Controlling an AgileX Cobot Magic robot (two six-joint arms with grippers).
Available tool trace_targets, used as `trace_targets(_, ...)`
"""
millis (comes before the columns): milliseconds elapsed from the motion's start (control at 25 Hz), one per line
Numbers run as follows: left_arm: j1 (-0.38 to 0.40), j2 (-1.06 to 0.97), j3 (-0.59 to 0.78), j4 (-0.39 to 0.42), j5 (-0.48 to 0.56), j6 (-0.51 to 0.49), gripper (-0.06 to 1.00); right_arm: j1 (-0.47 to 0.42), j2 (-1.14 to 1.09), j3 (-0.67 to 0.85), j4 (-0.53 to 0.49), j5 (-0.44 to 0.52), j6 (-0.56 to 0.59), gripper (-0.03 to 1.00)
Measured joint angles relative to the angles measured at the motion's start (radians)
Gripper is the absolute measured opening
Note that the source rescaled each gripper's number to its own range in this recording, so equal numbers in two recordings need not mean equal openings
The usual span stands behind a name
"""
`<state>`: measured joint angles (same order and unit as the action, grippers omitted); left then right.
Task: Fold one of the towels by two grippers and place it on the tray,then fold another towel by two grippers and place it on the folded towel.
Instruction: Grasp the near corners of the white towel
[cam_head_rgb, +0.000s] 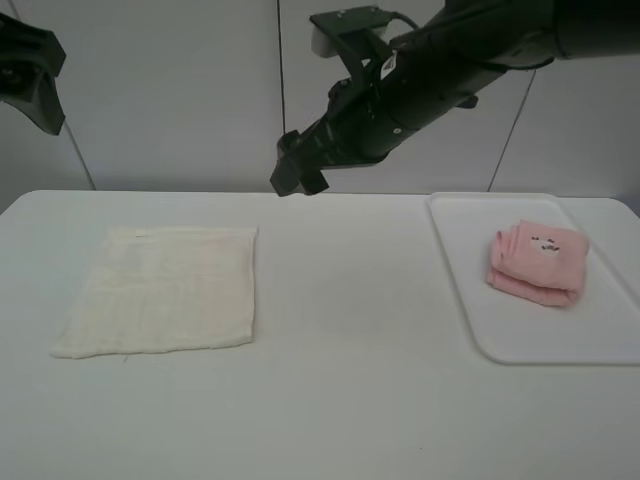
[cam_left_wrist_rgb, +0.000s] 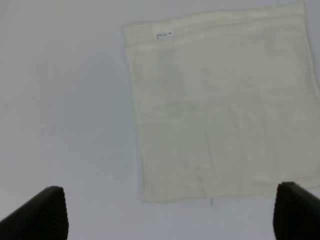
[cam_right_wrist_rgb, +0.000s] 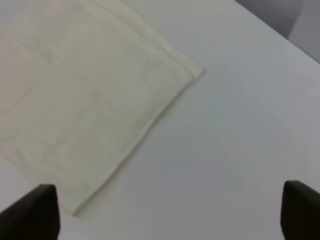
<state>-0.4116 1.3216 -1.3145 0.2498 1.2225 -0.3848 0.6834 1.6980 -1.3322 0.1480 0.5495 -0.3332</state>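
Note:
The cream-white towel (cam_head_rgb: 160, 290) lies flat and unfolded on the left of the table. The pink towel (cam_head_rgb: 537, 262) sits as a folded bundle on the white tray (cam_head_rgb: 470, 300) at the right. My right gripper (cam_head_rgb: 297, 177) reaches across from the upper right and hangs in the air above the table's far middle, right of the cream towel. In the right wrist view the gripper (cam_right_wrist_rgb: 167, 212) is open and empty, above the bare table beside the cream towel (cam_right_wrist_rgb: 85, 100). The left arm (cam_head_rgb: 30, 70) is high at the far left. Its gripper (cam_left_wrist_rgb: 169, 217) is open over the cream towel (cam_left_wrist_rgb: 220, 105), holding nothing.
The white table (cam_head_rgb: 350, 330) stretches bare between the cream towel and the tray. A pale wall rises behind the table's far edge. The tray's right side runs out of view.

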Motion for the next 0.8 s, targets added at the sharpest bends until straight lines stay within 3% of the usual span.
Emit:
trace_targets(400,0.000,-0.002,0.002,-0.002,-0.004,-0.001,1.00,0.058,0.156,0.002,0.005,-0.032,0.000,0.93)
trace_targets(800,0.000,-0.002,0.002,-0.008,-0.016,-0.001,1.00,0.149,0.266,0.002,0.019,-0.189,-0.007,0.93)
